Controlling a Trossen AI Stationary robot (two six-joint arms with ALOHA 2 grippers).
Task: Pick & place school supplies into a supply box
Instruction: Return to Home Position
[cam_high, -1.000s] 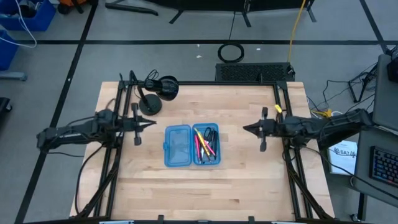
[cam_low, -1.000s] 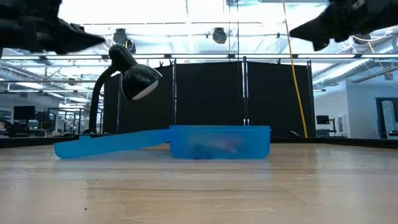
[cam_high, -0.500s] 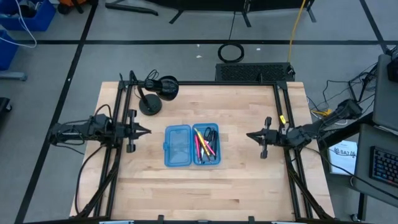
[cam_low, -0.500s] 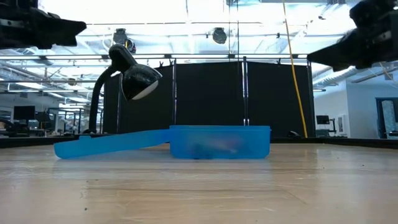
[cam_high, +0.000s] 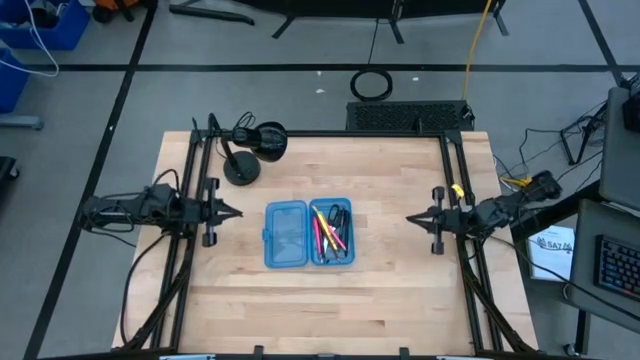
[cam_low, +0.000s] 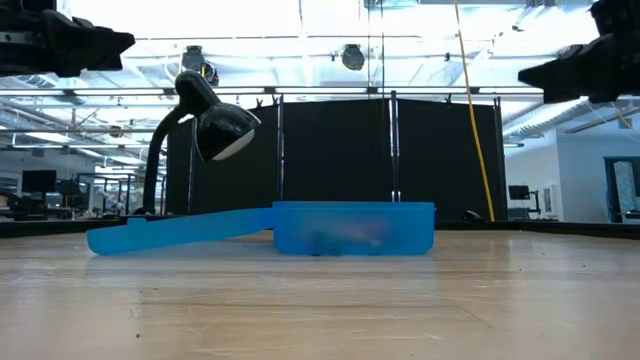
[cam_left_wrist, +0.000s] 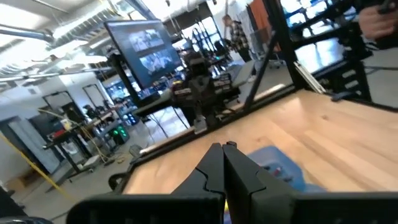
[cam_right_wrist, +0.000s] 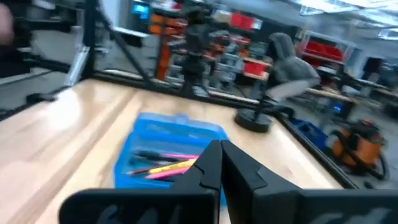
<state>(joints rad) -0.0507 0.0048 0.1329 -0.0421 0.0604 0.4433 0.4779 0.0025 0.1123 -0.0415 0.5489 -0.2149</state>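
Note:
The translucent blue supply box (cam_high: 308, 234) lies open on the table's middle, both halves flat. Its right half holds the pink, red, yellow and dark pens (cam_high: 331, 229); the left half (cam_high: 286, 235) looks bare. The right wrist view shows the box (cam_right_wrist: 169, 149) with the pens (cam_right_wrist: 165, 163). In the low view the box (cam_low: 352, 228) stands with its lid (cam_low: 178, 231) resting slanted. My left gripper (cam_high: 236, 212) hovers shut, left of the box. My right gripper (cam_high: 410, 218) hovers shut, right of it. Both are raised above the table. Scissors lie among the pens.
A black round-based desk lamp (cam_high: 248, 150) stands at the table's far left, its head (cam_low: 226, 131) above the box's lid in the low view. Black frame rails (cam_high: 190, 250) run along the table's left and right sides. Bare wood lies near the box's near side.
Both arms have drawn back from the box: the left gripper mostly toward the table's near edge, the right gripper toward the right edge and slightly toward the near edge. The box and pens have stayed where they were.

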